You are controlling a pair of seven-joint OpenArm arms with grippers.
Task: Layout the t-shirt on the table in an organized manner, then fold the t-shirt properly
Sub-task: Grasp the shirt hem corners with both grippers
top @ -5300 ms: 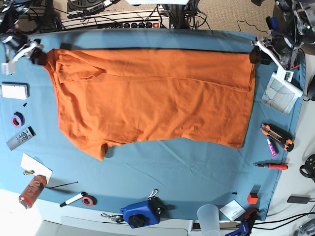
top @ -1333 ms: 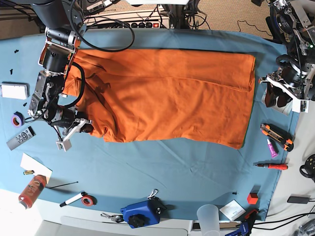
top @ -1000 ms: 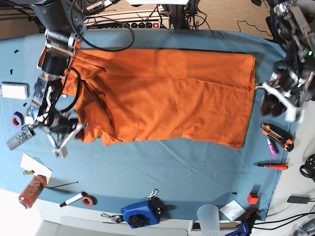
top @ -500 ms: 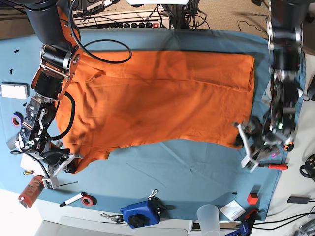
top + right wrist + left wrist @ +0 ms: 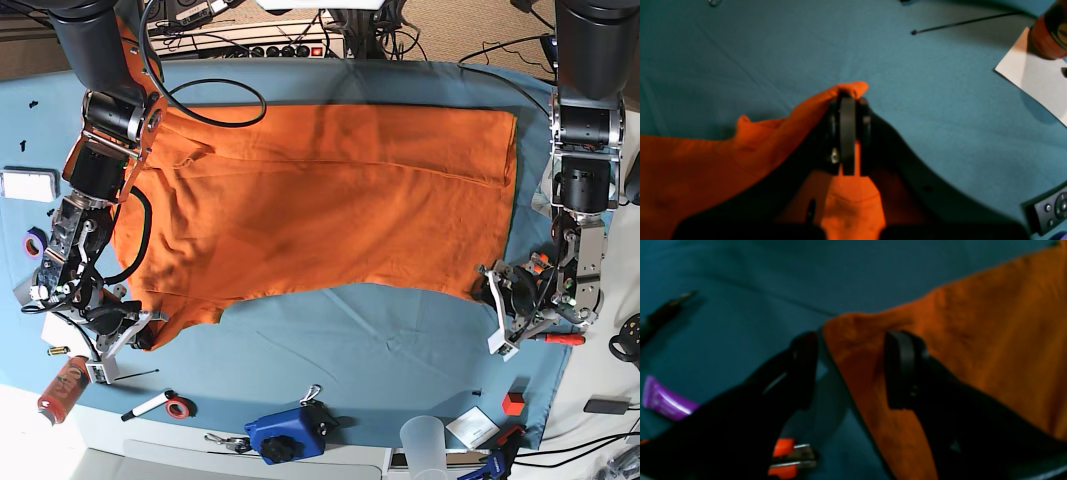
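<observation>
Spreading the shirt (image 5: 320, 195) flat on the desk (image 5: 380, 345) is your step. Right gripper (image 5: 848, 96) pinches the near-left sleeve corner; left gripper (image 5: 850, 368), spread, straddles the near-right hem corner. Next, close it there.

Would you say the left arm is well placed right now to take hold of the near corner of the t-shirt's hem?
Probably yes. The left gripper is open, with the t-shirt corner lying between its jaws on the table, and nothing blocks it. The purple tube lies off to the side.
</observation>
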